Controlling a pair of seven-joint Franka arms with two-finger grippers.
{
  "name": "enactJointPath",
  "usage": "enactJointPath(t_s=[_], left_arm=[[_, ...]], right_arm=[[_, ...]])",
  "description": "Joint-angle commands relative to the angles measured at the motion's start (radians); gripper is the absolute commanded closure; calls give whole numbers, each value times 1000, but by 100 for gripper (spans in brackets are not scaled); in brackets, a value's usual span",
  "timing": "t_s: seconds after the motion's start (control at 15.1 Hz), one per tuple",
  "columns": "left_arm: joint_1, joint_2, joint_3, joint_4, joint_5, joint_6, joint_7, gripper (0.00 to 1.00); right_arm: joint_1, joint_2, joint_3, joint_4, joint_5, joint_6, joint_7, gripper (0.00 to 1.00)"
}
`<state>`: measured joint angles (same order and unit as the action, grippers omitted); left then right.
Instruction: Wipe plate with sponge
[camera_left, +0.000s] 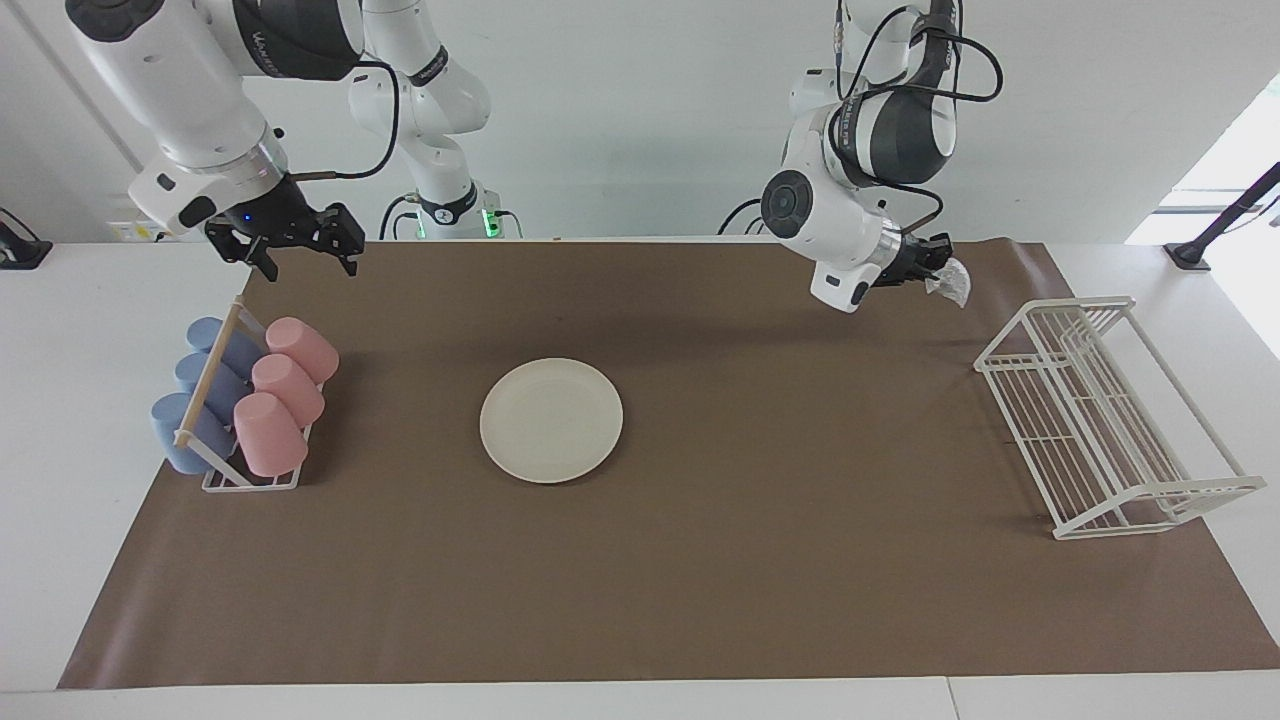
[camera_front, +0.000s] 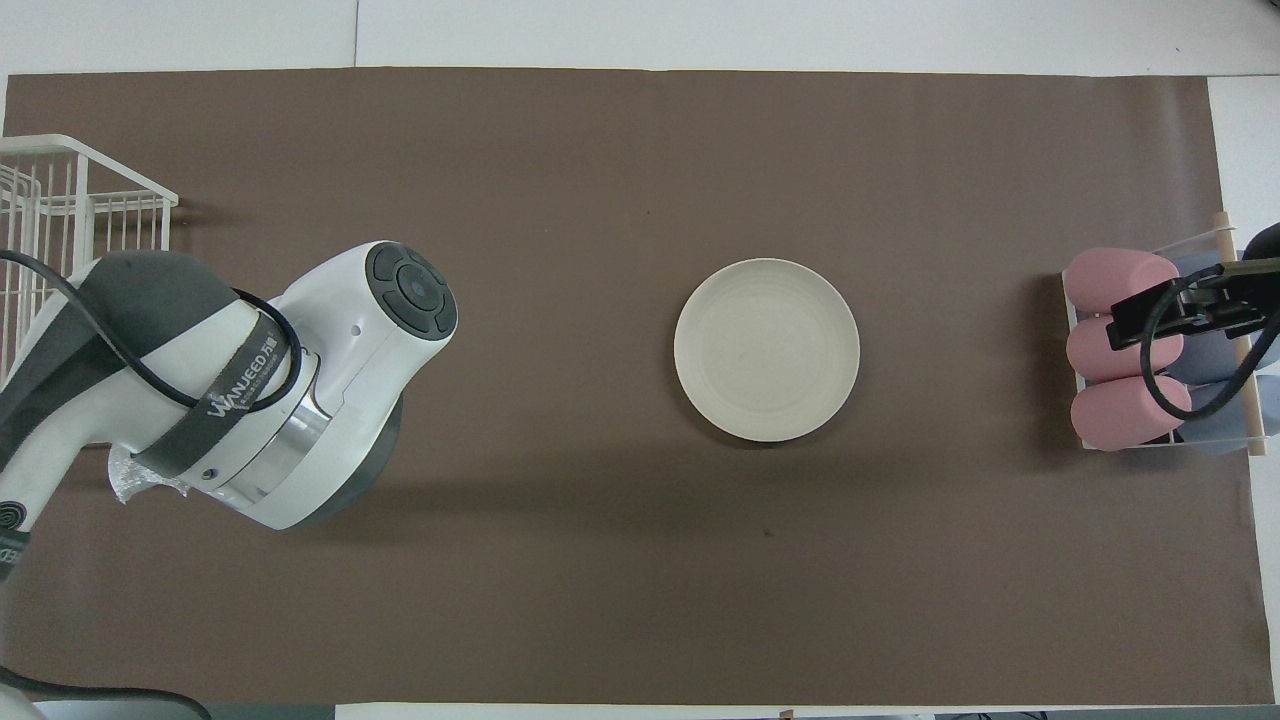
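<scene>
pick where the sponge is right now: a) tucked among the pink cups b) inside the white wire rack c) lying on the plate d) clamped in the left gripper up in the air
d: the silvery sponge sticks out of the shut left gripper, raised over the brown mat toward the left arm's end of the table, while the plate lies bare.

Plate (camera_left: 551, 420): one was counted.
Sponge (camera_left: 948, 280): one.
Pink cups (camera_left: 287, 395): three.
Blue cups (camera_left: 205, 390): three.
Cup holder (camera_left: 250, 482): one.
White wire rack (camera_left: 1110, 420): one.
Brown mat (camera_left: 760, 560): one.
Grippers: two, left gripper (camera_left: 925, 268), right gripper (camera_left: 288, 240).
</scene>
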<state>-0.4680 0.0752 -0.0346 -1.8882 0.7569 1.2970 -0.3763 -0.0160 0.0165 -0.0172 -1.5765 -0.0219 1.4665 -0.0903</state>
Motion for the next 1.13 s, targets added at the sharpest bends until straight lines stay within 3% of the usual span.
enactJointPath(t_s=[0.0,0.13,0.53,0.73,1.06], left_arm=[[40,46,-2,-5,126,-2,37,100],[81,101,-2,4,227,16,39,100],[202,244,4,69,508,119,112,100],[232,328,1,213,504,142,112,100],[267,353,5,241,375,203,108,100]], right_arm=[[-1,-38,-21,-66,-7,43,24,0],[-7,-38,-36,-74,-7,87,24,0],[-7,-39,-38,-69,-7,58,15,0],[-6,-38,-38,-66,-1,70,15,0],[-1,-33,-37,-51,31,74,26,0]])
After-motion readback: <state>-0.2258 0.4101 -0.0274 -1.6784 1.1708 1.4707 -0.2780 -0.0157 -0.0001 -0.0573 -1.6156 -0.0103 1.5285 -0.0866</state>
